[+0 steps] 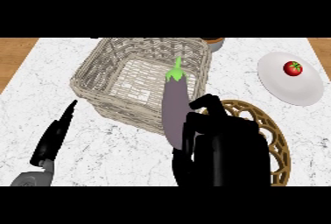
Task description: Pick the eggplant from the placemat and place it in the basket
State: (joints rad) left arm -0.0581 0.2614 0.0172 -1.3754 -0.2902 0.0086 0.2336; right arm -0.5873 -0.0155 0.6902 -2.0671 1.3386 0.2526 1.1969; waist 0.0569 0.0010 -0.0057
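Marble tabletop [129,148] carrying everything. Wicker basket [145,78] at upper left of centre, open and holding nothing visible inside. Round woven placemat [275,140] at lower right, partly hidden beneath the right hand [223,148]. White plate [291,85] at upper right with a tomato [293,68] on it, well apart from the work. Right hand curled round the lower end of the eggplant [173,105], lifted off the placemat, purple body upright with green stem up, overlapping the basket's near right wall in this view. Left hand [55,133] at lower left, fingers straight and together, resting, holding nothing.

Best done, by judgement: carry farther left and forward until fully over the basket's opening, clear the rim, lower toward the base, tilt to lie flat, only then uncurl.
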